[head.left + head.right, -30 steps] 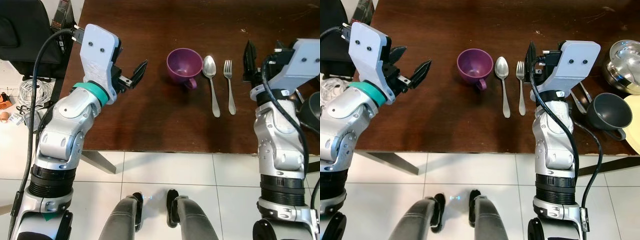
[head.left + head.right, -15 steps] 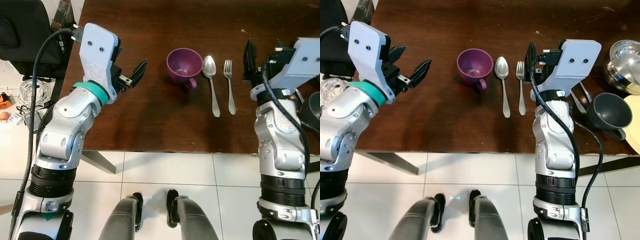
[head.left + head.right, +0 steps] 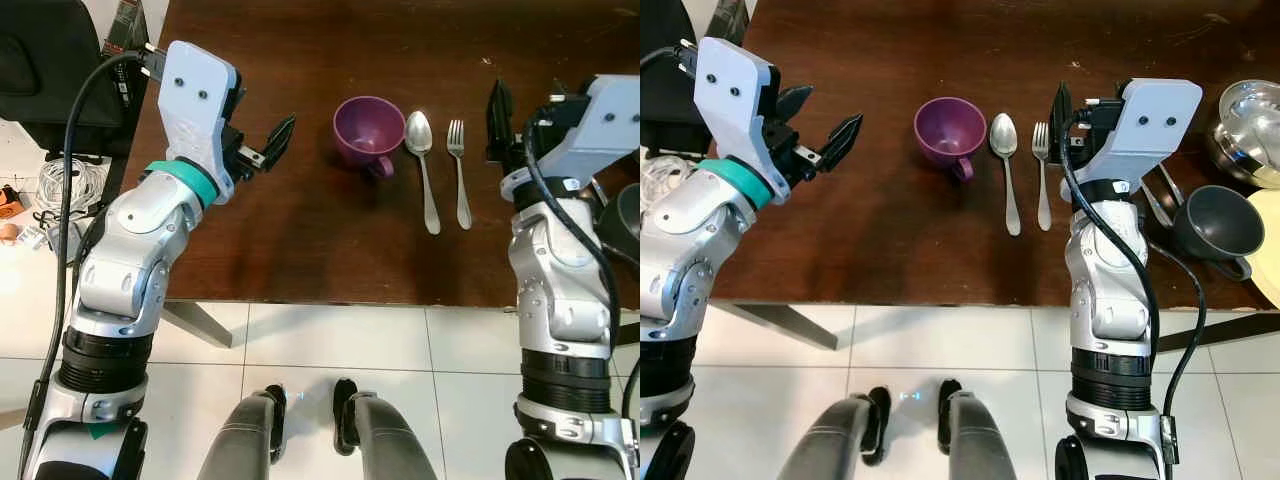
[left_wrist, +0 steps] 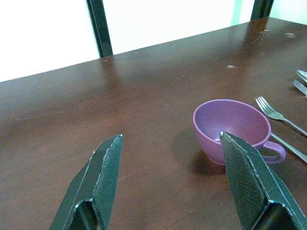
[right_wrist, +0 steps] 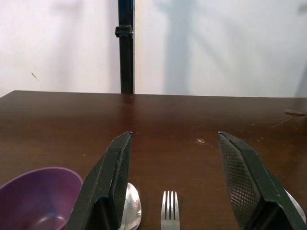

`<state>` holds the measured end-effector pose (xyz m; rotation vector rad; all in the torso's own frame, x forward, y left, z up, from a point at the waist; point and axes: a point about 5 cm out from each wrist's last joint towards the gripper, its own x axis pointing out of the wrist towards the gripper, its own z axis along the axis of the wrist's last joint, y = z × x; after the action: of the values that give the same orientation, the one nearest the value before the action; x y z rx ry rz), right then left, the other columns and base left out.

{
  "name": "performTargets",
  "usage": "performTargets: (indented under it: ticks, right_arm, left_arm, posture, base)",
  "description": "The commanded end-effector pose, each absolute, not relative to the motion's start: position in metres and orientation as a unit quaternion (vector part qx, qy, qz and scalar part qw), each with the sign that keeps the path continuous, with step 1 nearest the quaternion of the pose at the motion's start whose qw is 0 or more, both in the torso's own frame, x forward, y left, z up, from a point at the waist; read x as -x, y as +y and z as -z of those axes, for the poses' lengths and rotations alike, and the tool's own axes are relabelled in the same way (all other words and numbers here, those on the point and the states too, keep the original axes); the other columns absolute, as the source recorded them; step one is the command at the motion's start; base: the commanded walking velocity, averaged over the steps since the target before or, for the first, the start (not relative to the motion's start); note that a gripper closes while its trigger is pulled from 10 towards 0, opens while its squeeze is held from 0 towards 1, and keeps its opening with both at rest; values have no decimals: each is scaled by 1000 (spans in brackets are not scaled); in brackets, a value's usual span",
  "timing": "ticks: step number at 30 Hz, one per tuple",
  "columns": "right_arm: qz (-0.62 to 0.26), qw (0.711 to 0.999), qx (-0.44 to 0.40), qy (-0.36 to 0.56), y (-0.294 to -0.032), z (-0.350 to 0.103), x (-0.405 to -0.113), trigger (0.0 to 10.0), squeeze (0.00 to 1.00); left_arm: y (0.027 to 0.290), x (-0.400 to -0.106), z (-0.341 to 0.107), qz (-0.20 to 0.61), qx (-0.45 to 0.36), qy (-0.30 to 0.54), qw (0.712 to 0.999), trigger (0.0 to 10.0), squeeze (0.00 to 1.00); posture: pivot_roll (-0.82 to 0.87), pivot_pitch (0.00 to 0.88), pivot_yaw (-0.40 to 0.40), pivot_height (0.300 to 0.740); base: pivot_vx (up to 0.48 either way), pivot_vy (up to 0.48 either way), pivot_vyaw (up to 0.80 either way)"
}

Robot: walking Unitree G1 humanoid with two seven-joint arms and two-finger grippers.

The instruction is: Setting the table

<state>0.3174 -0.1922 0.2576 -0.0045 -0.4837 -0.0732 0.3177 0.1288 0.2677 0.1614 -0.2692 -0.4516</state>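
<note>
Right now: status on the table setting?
Left gripper open, empty, hovering left of purple cup. Right gripper open near fork. Spoon between. Nothing obstructing.

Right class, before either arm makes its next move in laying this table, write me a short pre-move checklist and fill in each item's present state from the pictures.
1. Left end effector open and empty: ok.
2. Right end effector open and empty: ok.
3. Purple cup upright on the table: ok.
4. Spoon and fork lying side by side to the cup's right, apart from each other: ok.
5. Left end effector apart from the cup: ok.
6. Dark cup and metal bowl apart from the right arm: ok.
</note>
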Motion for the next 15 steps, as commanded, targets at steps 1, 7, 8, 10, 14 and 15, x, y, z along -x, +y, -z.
performTargets:
  ticks: [1, 7, 8, 10, 14, 15]
  right_arm:
    - [41, 970, -1, -238, -194, -257, -315, 10000, 0]
    - [41, 970, -2, -238, -194, -258, -314, 10000, 0]
    - [41, 971, -2, -238, -194, -258, -314, 10000, 0]
    - [41, 971, -2, -238, -194, -258, -314, 10000, 0]
    - [41, 971, -2, -238, -194, -258, -314, 10000, 0]
    - [41, 971, -2, -238, -194, -258, -314, 10000, 0]
  left_arm:
    - [130, -318, -265, 223, -77, -129, 963, 10000, 0]
    - [130, -318, -265, 223, -77, -129, 963, 10000, 0]
    - [130, -318, -265, 223, -77, -129, 963, 10000, 0]
    - [130, -318, -265, 223, -77, -129, 963, 10000, 0]
    - [130, -318, -266, 222, -76, -130, 963, 10000, 0]
    - [130, -318, -266, 222, -76, -130, 963, 10000, 0]
  posture:
    - [71, 209, 44, 740]
    - [73, 211, 43, 740]
    - [73, 211, 43, 740]
    - [73, 211, 43, 740]
    - [73, 215, 43, 740]
    - [73, 215, 43, 740]
  base:
    - [0, 0, 0]
    - [0, 0, 0]
    - [0, 0, 0]
    - [0, 0, 0]
    - [0, 0, 0]
    - [0, 0, 0]
